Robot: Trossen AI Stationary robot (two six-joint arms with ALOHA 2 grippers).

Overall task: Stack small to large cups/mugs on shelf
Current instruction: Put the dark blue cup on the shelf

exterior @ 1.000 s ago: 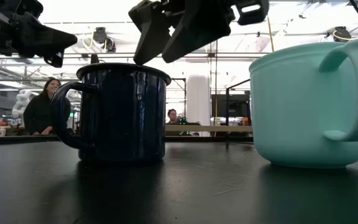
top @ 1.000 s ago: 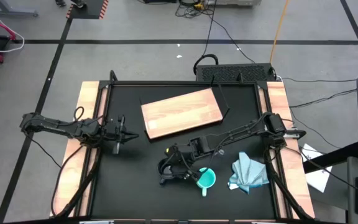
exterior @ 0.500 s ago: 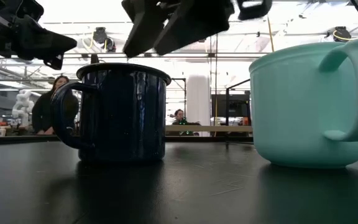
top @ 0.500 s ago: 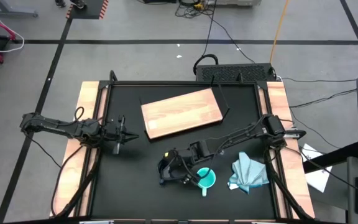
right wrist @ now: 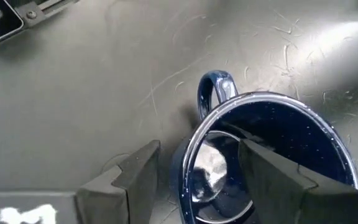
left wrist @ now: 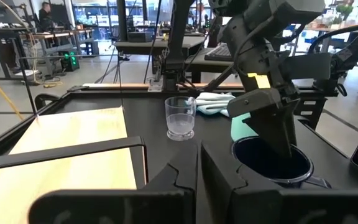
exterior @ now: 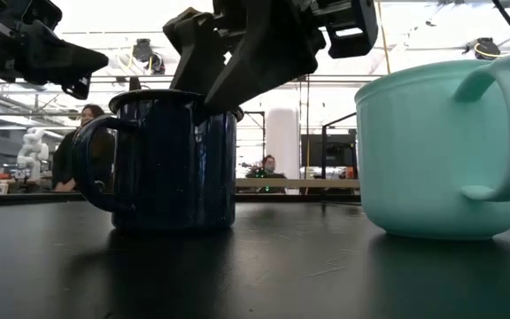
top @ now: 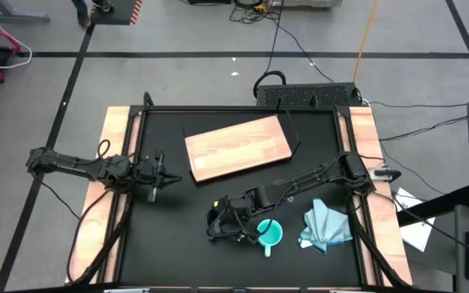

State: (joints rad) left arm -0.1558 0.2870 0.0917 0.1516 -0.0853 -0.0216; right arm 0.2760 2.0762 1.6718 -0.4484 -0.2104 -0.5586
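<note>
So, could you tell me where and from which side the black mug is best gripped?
Probably by the rim wall, from straight above. The black mug stands upright with its mouth open, and its handle sticks out sideways, so the rim beside the handle is free. The right claw already straddles that wall there, one finger inside and one outside. The left claw waits off to the side.

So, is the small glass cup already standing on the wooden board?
No, the glass cup stands on the black tabletop beside the wooden board.

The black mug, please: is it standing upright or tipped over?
Upright: the black mug sits flat on the table, rim level and opening upward.
</note>
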